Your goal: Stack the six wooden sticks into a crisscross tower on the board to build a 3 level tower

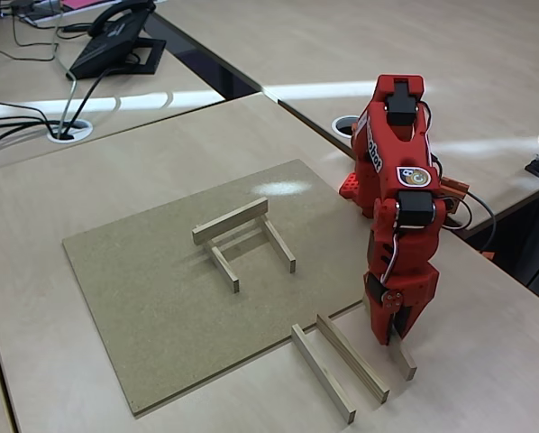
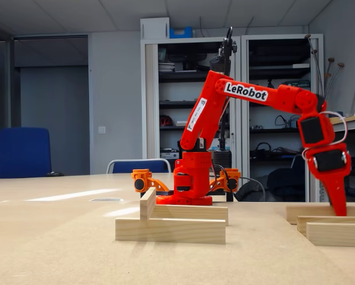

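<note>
A fixed view shows me three sticks (image 1: 242,239) already on the board (image 1: 161,307), one crossing the other two. Off the board's near edge lie three more sticks (image 1: 337,365). The claw (image 1: 397,336) points down at the farthest; I cannot tell its grip.

Looking like an office doubling as a robotics lab: pale desks (image 1: 486,54) carrying a desk phone (image 1: 116,41) and cable grommets (image 1: 71,129), and behind the desks, open metal cabinets (image 2: 183,89) holding equipment, with a blue chair (image 2: 18,151) standing nearby.
</note>
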Available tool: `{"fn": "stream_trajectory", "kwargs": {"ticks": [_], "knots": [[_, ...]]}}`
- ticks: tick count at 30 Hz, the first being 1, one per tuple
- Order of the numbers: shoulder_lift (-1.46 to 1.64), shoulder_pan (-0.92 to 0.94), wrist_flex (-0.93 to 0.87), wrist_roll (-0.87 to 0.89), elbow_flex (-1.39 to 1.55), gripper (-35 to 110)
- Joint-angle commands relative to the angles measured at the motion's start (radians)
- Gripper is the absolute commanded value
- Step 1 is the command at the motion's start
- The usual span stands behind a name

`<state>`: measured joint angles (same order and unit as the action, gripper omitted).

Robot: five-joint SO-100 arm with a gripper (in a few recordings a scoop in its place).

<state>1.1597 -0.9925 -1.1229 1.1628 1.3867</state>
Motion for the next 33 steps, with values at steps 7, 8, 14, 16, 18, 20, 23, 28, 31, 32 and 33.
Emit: {"fn": "stream_trajectory", "kwargs": {"ticks": [7,8,14,16,18,20,23,28,31,32,33], "knots": [[0.173,0.066,-0.227,0.064,-0.16,0],[0.202,0.074,-0.23,0.089,-0.15,0],[0.342,0.112,-0.183,0.021,-0.092,0],[0.371,0.118,-0.166,0.008,-0.061,1],[0.391,0.121,-0.143,-0.006,-0.025,2],[0.408,0.121,-0.115,-0.014,0.012,2],[0.442,0.123,-0.101,0.012,0.074,0],[0.471,0.123,-0.129,0.074,0.132,0],[0.497,0.126,-0.098,0.06,0.183,0],[0.508,0.13,-0.098,0.061,0.195,0],[0.518,0.137,-0.097,0.046,0.209,0]]}}
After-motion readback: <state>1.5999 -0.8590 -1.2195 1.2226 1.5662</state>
